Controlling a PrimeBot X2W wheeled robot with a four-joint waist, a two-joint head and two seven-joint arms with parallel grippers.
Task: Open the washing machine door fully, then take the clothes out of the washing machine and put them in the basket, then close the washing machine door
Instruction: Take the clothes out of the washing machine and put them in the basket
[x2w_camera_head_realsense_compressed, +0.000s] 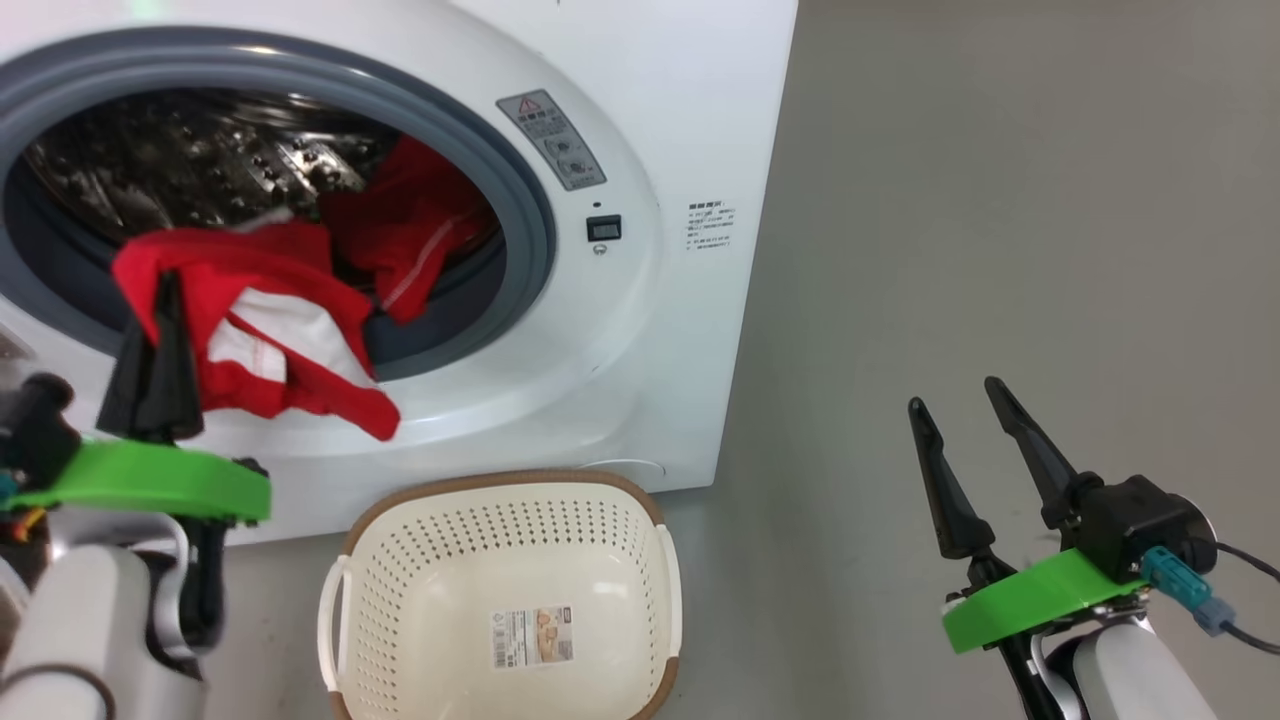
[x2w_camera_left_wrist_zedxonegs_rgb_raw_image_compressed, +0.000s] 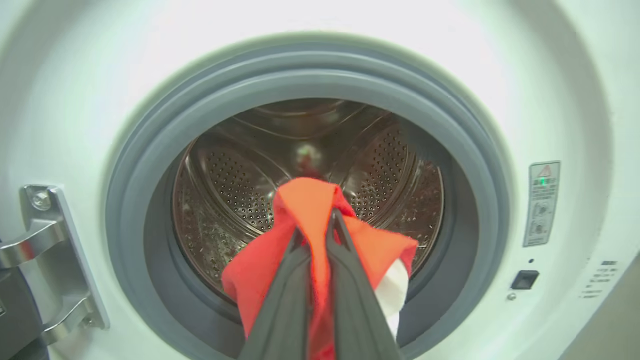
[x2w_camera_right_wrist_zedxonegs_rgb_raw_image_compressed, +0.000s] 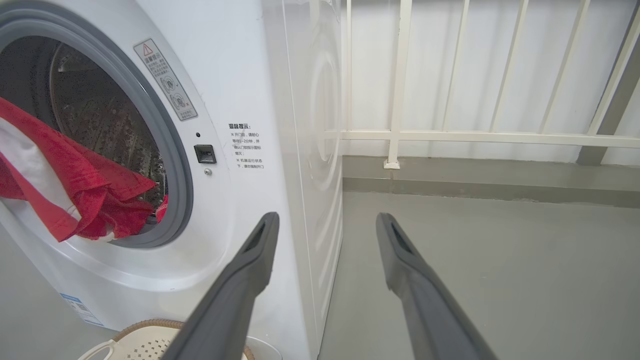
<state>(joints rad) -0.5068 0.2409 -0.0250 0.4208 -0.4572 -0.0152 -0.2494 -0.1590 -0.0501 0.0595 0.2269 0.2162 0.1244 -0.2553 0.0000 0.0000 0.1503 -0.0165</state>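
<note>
Clothes (x2w_camera_head_realsense_compressed: 285, 265) over grey ring (x2w_camera_head_realsense_compressed: 541, 235) edge, basket (x2w_camera_head_realsense_compressed: 420, 560) below

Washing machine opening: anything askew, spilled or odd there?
Only the expected: a red garment with a white piece hangs out over the grey ring, pinched in the shut left claw. A second red garment lies inside the drum. The basket below holds no clothes. No damage or spill visible.

Cloth clothes (x2w_camera_head_realsense_compressed: 250, 270), shiny steel drum (x2w_camera_left_wrist_zedxonegs_rgb_raw_image_compressed: 240, 200)

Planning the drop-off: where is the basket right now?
Head view, bottom centre: the basket sits on the floor in front of the washing machine, below and right of the hanging red garment.
</note>
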